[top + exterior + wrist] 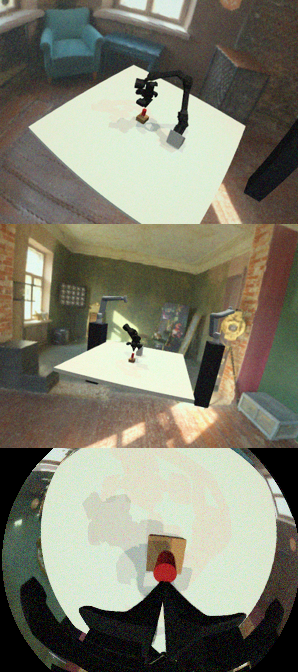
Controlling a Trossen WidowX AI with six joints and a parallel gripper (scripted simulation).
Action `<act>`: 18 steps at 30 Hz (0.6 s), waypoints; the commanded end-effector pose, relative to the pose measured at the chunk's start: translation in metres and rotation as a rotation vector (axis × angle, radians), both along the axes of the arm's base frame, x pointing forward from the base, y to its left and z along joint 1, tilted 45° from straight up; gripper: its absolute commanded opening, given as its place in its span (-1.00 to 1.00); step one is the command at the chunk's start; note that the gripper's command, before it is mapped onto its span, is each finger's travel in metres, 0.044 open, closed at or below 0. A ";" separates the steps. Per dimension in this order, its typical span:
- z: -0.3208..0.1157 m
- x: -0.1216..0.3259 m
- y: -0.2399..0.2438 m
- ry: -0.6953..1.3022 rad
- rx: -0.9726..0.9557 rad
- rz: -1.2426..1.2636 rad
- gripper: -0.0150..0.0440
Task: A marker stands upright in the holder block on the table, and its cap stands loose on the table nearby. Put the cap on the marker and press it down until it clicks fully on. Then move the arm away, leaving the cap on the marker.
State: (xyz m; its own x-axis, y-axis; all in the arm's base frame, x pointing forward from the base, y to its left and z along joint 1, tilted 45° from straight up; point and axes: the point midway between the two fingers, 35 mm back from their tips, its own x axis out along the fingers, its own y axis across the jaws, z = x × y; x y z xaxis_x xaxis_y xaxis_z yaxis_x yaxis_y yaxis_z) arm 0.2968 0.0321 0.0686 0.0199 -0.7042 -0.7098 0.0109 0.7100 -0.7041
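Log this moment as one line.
phase: press prep | end effector: shut, empty, above cap | cap: on marker in holder block | table: no loose cap seen

one red cap [144, 112], one holder block [142, 118], one arm [184, 97], seemingly one marker

The gripper [161, 589] has its two dark fingers closed together with nothing between them, their tips meeting in a point. Just beyond that point sits the red cap [165, 571], seen end-on over the tan holder block [166, 546]. The block rests on the pale table [87, 584], with grey shadows beside it.
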 end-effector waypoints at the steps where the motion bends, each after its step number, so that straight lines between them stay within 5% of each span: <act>1: -0.004 0.000 -0.006 0.003 -0.003 0.000 -0.49; 18: -0.021 0.000 -0.024 0.002 -0.004 0.000 -0.49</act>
